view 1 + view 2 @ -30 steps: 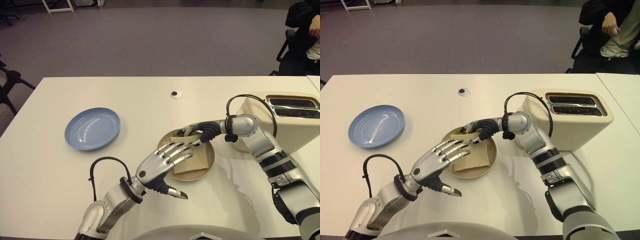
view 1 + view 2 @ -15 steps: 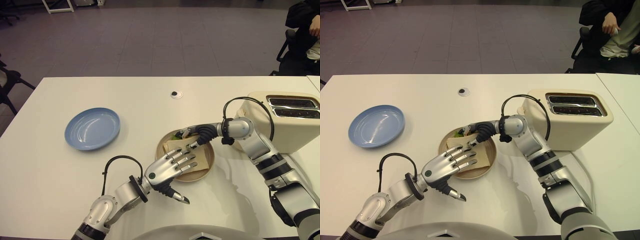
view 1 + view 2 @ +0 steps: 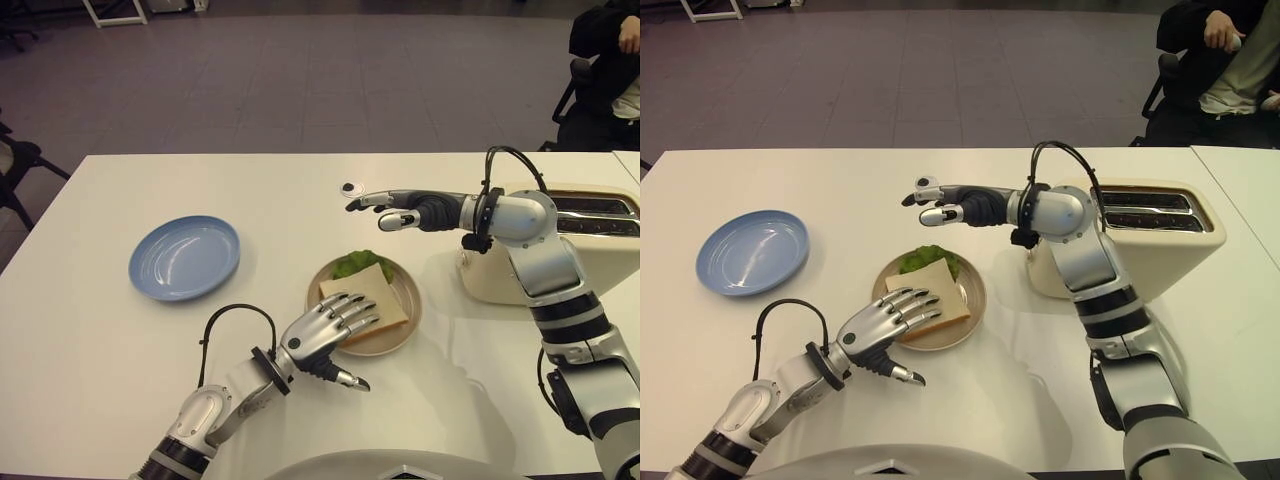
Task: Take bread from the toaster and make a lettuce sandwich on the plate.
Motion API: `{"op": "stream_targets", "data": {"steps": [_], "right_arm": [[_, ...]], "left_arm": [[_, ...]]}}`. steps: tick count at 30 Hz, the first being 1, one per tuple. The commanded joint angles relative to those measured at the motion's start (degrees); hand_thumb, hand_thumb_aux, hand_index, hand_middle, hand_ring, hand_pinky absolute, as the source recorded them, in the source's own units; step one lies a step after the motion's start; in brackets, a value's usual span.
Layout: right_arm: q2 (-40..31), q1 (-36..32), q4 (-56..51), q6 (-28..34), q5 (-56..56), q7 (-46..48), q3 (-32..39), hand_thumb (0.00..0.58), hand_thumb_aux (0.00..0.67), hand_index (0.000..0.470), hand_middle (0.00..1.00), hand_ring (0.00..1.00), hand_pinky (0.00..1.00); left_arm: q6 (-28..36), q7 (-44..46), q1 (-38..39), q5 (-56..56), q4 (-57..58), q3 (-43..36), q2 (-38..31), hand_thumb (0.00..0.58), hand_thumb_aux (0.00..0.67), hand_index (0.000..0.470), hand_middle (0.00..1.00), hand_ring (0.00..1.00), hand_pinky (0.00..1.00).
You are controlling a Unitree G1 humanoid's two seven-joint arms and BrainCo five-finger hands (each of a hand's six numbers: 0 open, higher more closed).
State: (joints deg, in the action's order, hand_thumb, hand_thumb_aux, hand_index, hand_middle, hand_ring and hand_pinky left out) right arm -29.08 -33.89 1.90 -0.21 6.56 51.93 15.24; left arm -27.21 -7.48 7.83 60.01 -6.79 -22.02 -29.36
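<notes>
Blue plate: we see the blue plate (image 3: 185, 257) on the left part of the white bench (image 3: 100, 200), well apart from both hands.
Left hand: the left hand (image 3: 322, 330) is low over the bench, palm down, with its forearm coming from the near edge. Its fingers are spread and only lightly bent, and they grasp nothing. The tips lie over the slice on the tan plate (image 3: 412, 305); we cannot tell if they touch the bread.
Bread: one slice of bread (image 3: 375, 298) lies flat on the tan plate.
Lettuce: the lettuce (image 3: 353, 264) shows from under the far edge of the slice.
Right hand: the right hand (image 3: 405, 208) is raised above the bench and points left, with fingers stretched almost straight and nothing in them.
Toaster: the toaster (image 3: 600, 250) stands at the right, behind the right forearm.
</notes>
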Motion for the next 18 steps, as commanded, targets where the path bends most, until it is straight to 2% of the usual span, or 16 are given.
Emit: {"op": "stream_targets", "data": {"steps": [1,5,9,10,13,15,16,17,18], "right_arm": [[-3.6,6.4,5.9,0.3,-3.3,1.3,-3.0,0.0,0.0,0.0,0.0,0.0,0.0],[-6.5,11.9,10.0,0.1,-6.6,0.6,-7.6,0.0,0.0,0.0,0.0,0.0,0.0],[-9.0,16.8,12.8,-0.9,-10.0,0.7,-12.2,0.0,0.0,0.0,0.0,0.0,0.0],[-10.4,19.3,13.7,-3.1,-11.0,1.5,-13.8,0.0,0.0,0.0,0.0,0.0,0.0],[-15.9,28.7,15.0,-17.5,-10.2,5.8,-15.4,0.0,0.0,0.0,0.0,0.0,0.0],[-18.4,34.0,14.9,-23.0,-6.4,6.2,-14.5,0.0,0.0,0.0,0.0,0.0,0.0],[-19.0,36.3,15.1,-24.5,-4.2,5.7,-13.6,0.066,0.039,0.028,0.0,0.0,0.0],[-18.8,38.3,15.9,-25.1,-2.4,5.0,-12.4,0.561,0.549,0.385,0.73,0.73,0.73],[-18.3,40.8,16.9,-25.6,-1.0,4.8,-10.3,0.58,0.67,0.47,1.0,1.0,1.0]], "left_arm": [[-1.5,-1.6,-0.9,-3.9,2.6,0.2,0.3,0.0,0.0,0.0,0.0,0.0,0.0],[-5.5,-2.9,-2.3,-14.8,-1.8,3.4,1.3,0.0,0.0,0.0,0.0,0.0,0.0],[-6.6,-1.0,-1.3,-24.1,-8.9,9.4,0.1,0.0,0.0,0.0,0.0,0.0,0.0],[-6.4,0.0,-0.1,-25.9,-11.6,11.7,-0.7,0.0,0.0,0.0,0.0,0.0,0.0],[-4.7,6.9,6.7,-32.2,-19.7,16.9,-5.1,0.0,0.0,0.0,0.0,0.0,0.0],[-3.9,13.0,12.8,-35.4,-21.7,18.0,-9.1,0.0,0.0,0.0,0.0,0.0,0.0],[-3.9,16.1,16.0,-35.9,-21.2,17.8,-11.4,0.179,0.113,0.079,0.07,0.07,0.07],[-3.9,18.9,18.5,-36.7,-20.4,17.3,-13.2,0.52,0.455,0.319,1.0,1.0,1.0],[-3.7,21.7,20.5,-37.2,-19.7,15.9,-14.4,0.577,0.623,0.437,1.0,1.0,1.0]]}}
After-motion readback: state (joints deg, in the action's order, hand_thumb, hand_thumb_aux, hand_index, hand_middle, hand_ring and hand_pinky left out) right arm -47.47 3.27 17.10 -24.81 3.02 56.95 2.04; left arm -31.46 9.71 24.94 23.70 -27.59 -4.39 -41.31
